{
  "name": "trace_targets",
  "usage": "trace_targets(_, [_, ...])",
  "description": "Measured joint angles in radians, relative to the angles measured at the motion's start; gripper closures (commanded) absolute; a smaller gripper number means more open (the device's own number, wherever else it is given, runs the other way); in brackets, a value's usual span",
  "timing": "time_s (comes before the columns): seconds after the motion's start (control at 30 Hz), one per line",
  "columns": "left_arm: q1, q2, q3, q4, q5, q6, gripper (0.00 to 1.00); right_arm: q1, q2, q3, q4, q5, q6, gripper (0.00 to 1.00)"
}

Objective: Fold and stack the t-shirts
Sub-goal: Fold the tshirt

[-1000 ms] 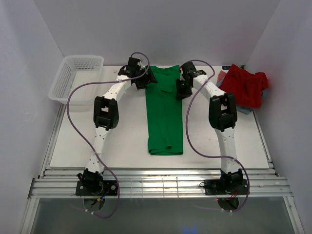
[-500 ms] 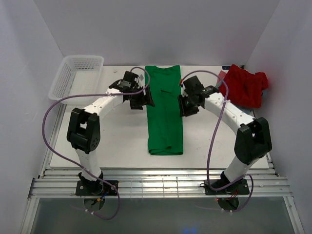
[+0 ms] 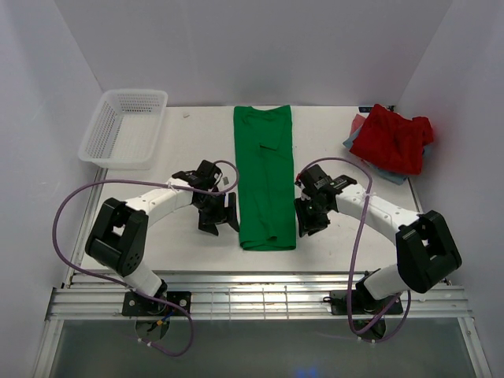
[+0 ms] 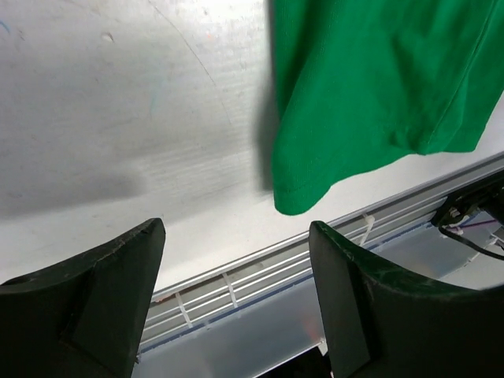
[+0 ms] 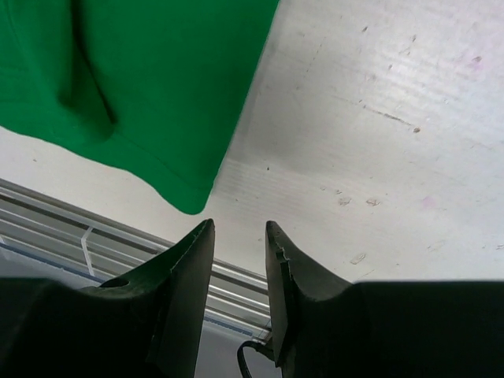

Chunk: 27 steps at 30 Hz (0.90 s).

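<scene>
A bright green t-shirt lies folded into a long narrow strip down the middle of the table. Its near-left corner shows in the left wrist view and its near-right corner in the right wrist view. My left gripper is open and empty just left of the shirt's near end; its jaws stand wide. My right gripper is open with a narrow gap and empty, just right of the near end. A red t-shirt lies crumpled at the back right on top of a blue-grey one.
A white mesh basket stands at the back left. The table's front edge with its metal rails runs close below both grippers. White walls close in the sides and back.
Both arms have swung from the shirt's far end down along its sides to its near end. The green shirt has not moved.
</scene>
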Motion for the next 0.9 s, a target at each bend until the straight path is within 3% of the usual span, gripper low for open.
trace_targets(0.43, [-0.051, -0.015, -0.111, 0.117, 0.09, -0.049, 0.14, 0.033, -0.027, -0.167, 0.117, -0.089, 0.074, 0.61])
trace_targets(0.9, [-0.055, 0.035, -0.114, 0.25, 0.142, -0.098, 0.14, 0.039, 0.008, -0.116, 0.18, -0.095, 0.089, 0.6])
